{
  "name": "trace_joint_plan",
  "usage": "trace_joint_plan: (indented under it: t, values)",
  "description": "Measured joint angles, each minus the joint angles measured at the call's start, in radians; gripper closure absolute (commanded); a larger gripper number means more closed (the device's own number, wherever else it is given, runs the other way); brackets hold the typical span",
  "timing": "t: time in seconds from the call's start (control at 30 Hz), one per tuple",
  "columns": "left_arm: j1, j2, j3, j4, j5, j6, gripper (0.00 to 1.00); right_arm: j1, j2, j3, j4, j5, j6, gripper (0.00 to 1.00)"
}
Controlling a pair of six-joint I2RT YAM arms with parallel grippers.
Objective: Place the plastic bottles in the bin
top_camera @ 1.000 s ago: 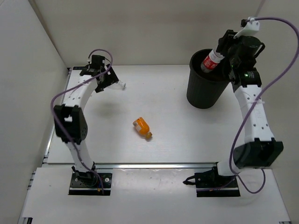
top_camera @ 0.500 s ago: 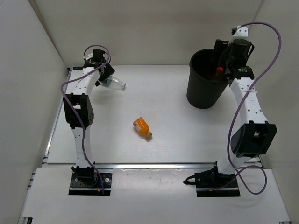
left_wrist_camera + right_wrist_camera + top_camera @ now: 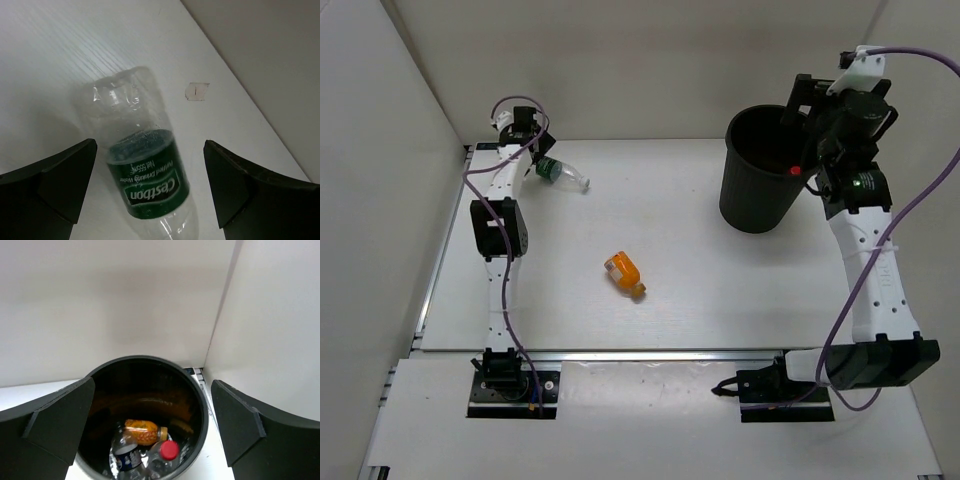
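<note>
Three in bin (image 3: 140, 359) per rt wrist cam: orange bottle (image 3: 145, 431), dark-label bottle (image 3: 127, 456), red-cap bottle (image 3: 167, 452). My right fingers (image 3: 50, 420): wide, empty, above it. Left fingers (image 3: 50, 185): wide, straddling green-label bottle (image 3: 145, 170) on surface (image 3: 60, 50), untouched. Top cam only: second orange bottle (image 3: 624, 274) mid-surface.

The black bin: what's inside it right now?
Three bottles sit low in the bin: an orange bottle, a dark-labelled bottle and a red-capped bottle. Anything beneath them is covered, and the picture's lower edge cuts off the nearest part.
</note>
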Motion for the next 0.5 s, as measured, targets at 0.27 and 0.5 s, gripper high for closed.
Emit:
trace_joint_plan:
  t: [0.27, 0.5]
  values:
    - [0.02, 0.041, -0.039, -0.013, 0.064, -0.063, 0.11, 0.058, -0.073, -0.095, -0.003, 0.087, -0.017, 0.01]
    - [0.032, 0.063, 0.013, -0.046, 0.11, -0.075, 0.44, 0.069, -0.107, -0.126, -0.034, 0.092, -0.01, 0.01]
